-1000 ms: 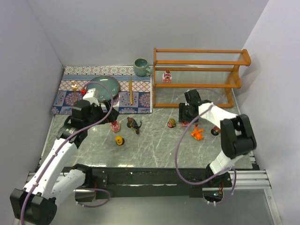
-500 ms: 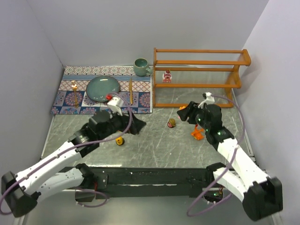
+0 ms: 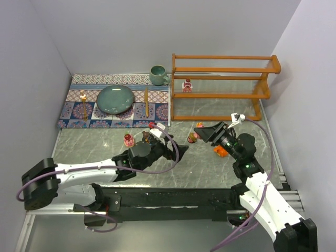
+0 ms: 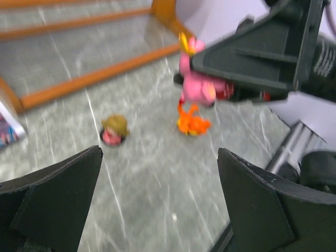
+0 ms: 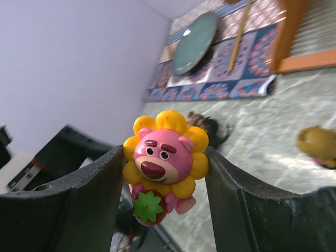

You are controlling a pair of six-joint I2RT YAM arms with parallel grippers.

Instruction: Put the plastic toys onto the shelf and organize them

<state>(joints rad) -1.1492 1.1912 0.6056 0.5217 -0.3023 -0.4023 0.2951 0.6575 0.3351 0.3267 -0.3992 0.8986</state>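
Note:
A pink bear with yellow flower petals (image 5: 165,160) sits between the fingers of my right gripper (image 5: 164,157), shut on it and lifted off the table (image 3: 202,131). My left gripper (image 4: 160,194) is open, empty and high over the marble floor at mid-table (image 3: 176,148), facing the held bear (image 4: 199,86). On the floor lie a brown round-headed figure (image 3: 192,138), an orange creature (image 3: 220,151), a pink toy (image 3: 128,140) and a dark spiky creature (image 3: 146,135) partly behind my left arm. One small toy (image 3: 187,85) stands on the middle tier of the wooden shelf (image 3: 220,95).
A patterned mat (image 3: 79,113) at the back left carries a teal plate (image 3: 115,99), a teal mug (image 3: 157,74) and slim wooden utensils (image 3: 146,101). Grey walls close in left, back and right. The two grippers face each other closely at mid-table.
My left arm has swept right and down from the mat's edge to mid-table, now covering the yellow toy. My right arm has drawn back and turned left, still holding the bear.

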